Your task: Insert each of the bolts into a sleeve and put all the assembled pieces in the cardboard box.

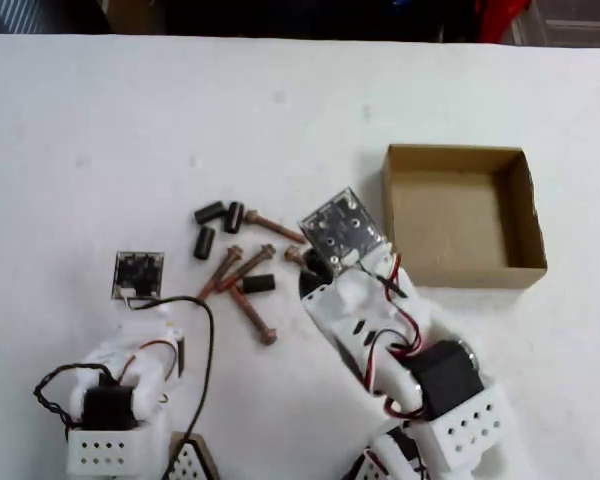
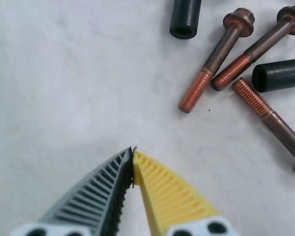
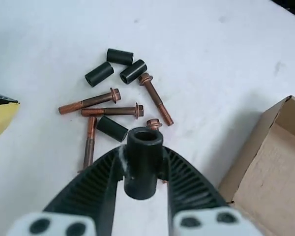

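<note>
Beside the cardboard box (image 1: 465, 215), right hand (image 3: 143, 150) clamped on sleeve (image 3: 143, 172) half-hiding a bolt (image 3: 154, 123), left hand (image 2: 132, 153) closed

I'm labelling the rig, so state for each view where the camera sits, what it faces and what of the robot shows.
High view: fixed above the table, looking down; left arm and right arm show, beside the cardboard box.
Left wrist view: on the left arm, looking past the shut left claw at bolts.
Right wrist view: on the right arm, looking past the right claw, shut on a black sleeve, toward the bolts.
Shared: all three show the bolts.
</note>
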Robot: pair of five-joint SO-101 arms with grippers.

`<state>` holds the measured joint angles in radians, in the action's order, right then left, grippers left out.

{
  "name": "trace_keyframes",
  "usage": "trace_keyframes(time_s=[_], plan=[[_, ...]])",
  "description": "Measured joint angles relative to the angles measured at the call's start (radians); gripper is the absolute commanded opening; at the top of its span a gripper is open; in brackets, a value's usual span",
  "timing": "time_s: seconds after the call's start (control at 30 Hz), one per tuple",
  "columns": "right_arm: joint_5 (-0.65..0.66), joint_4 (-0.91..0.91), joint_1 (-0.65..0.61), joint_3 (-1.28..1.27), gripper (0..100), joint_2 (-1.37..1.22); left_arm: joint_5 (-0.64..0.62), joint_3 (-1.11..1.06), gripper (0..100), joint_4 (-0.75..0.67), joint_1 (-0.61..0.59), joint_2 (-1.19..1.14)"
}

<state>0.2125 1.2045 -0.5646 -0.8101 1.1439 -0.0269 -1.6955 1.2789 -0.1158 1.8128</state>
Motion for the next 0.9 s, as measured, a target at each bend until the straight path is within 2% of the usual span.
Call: trace_keyframes(time_s=[0.3, 0.77, 0.9], plan=[[0.000, -0.336, 0.100, -0.307, 1.7, 0.087, 0.000, 0.000, 3, 0.000, 0.000, 0.000], [0.000, -0.615, 0.089, -0.516, 1.7, 0.147, 0.000, 0.000, 3, 0.000, 0.000, 0.000], [0.000, -0.644, 0.089, -0.555, 1.7, 0.193, 0.000, 0.000, 3, 0.000, 0.000, 0.000]])
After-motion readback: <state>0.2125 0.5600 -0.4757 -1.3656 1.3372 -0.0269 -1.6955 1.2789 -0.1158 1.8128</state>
